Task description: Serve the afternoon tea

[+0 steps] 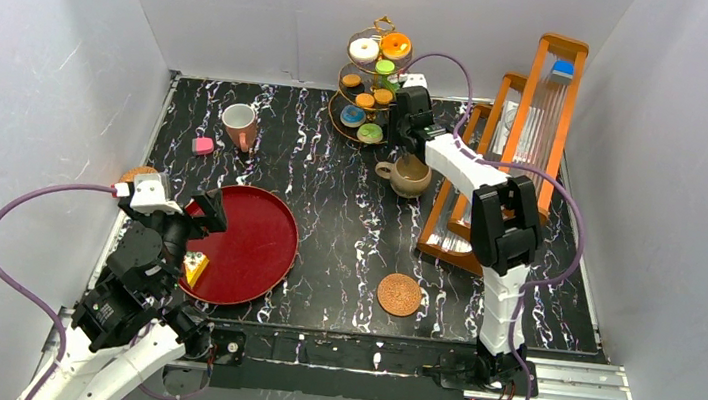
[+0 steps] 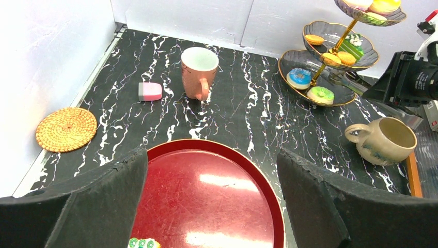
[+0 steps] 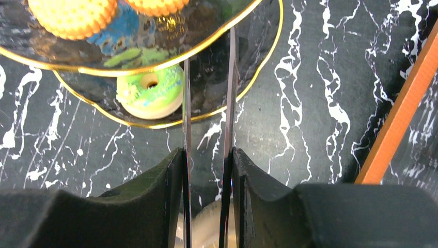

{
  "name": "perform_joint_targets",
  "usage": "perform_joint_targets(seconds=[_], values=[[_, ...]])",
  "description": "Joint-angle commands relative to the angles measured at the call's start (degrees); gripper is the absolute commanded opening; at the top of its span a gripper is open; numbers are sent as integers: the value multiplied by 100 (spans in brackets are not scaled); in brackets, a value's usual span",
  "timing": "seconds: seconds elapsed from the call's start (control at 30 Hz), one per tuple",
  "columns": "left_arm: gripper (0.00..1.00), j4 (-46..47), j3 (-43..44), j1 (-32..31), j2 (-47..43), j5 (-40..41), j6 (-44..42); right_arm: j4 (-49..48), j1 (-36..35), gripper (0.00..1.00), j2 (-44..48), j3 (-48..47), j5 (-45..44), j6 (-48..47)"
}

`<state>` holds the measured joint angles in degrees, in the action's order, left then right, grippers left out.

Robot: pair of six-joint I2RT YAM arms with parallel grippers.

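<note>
The gold three-tier stand (image 1: 373,82) holds several toy pastries at the back; it also shows in the left wrist view (image 2: 330,62). My right gripper (image 1: 410,116) (image 3: 207,152) is shut on the silver tongs (image 3: 230,103), whose two thin blades reach the stand's lower rim (image 3: 258,72) beside a green donut (image 3: 150,92); nothing shows between the blades. The beige mug (image 1: 409,175) (image 2: 385,140) stands just below that gripper. My left gripper (image 1: 203,213) (image 2: 212,155) is open and empty above the red tray (image 1: 255,239). The white-lined mug (image 1: 239,127) (image 2: 199,72) stands at the back left.
A yellow cake slice (image 1: 193,267) lies on the tray's near left. A pink pastry (image 1: 202,146) lies left of the mug. Woven coasters lie at the left edge (image 1: 137,174) and front centre (image 1: 399,294). An orange wooden rack (image 1: 524,129) fills the right side.
</note>
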<state>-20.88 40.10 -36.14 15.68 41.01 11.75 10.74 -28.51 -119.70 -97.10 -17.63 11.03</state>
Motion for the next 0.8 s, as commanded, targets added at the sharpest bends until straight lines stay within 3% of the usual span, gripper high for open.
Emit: perform_joint_targets(seconds=[0.0, 0.2, 0.37, 0.77], values=[[92, 216, -31, -20, 21, -22, -67, -783, 68, 40, -144, -442, 26, 50], [92, 214, -28, -24, 32, -15, -76, -936, 145, 40, -476, -744, 243, 117], [92, 205, -35, -25, 0, -15, -61, -974, 164, 47, -575, -860, 270, 110], [92, 198, -30, -25, -16, -20, -58, -537, 194, 55, -138, -620, 304, 82]])
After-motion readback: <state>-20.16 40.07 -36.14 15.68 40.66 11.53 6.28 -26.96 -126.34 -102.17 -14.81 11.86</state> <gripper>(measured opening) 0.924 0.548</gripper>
